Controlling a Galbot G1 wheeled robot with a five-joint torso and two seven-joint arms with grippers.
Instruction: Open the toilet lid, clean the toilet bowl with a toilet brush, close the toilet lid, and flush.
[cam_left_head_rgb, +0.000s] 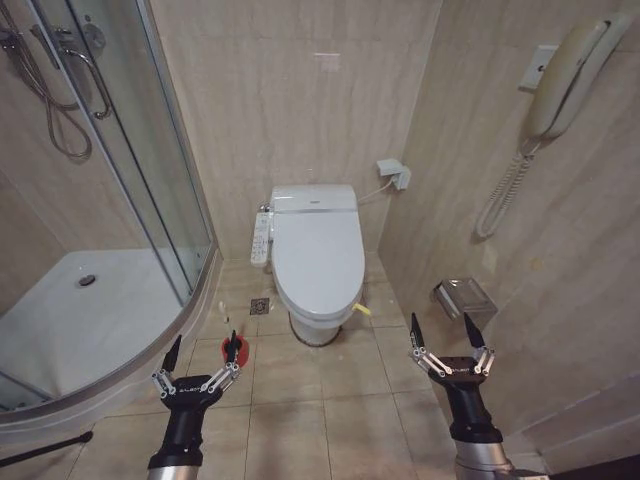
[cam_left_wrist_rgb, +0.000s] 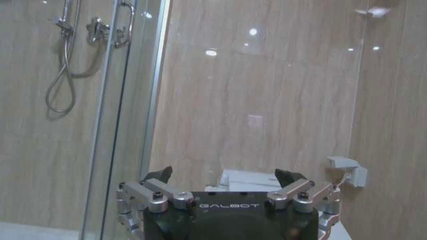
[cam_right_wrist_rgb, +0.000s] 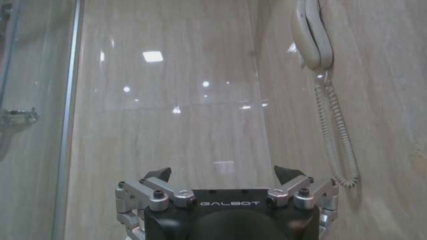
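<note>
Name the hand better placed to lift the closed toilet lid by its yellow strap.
Right, probably. The yellow strap sits on the toilet lid edge nearer the open right hand. The left hand, also open, hovers by the toilet brush.

The toilet lid (cam_left_head_rgb: 318, 250) is laid shut over the toilet bowl (cam_left_head_rgb: 316, 322), which is set against the back wall. Left of the toilet bowl, the shower enclosure (cam_left_head_rgb: 110, 210) is placed. The toilet brush (cam_left_head_rgb: 235, 349) is stood in its holder on the floor, in front of the bowl and to its left, beside the enclosure's curb. Right of the bowl, a wall phone (cam_left_head_rgb: 570, 80) is mounted high, and a paper holder (cam_left_head_rgb: 463, 298) lower on the same wall.
</note>
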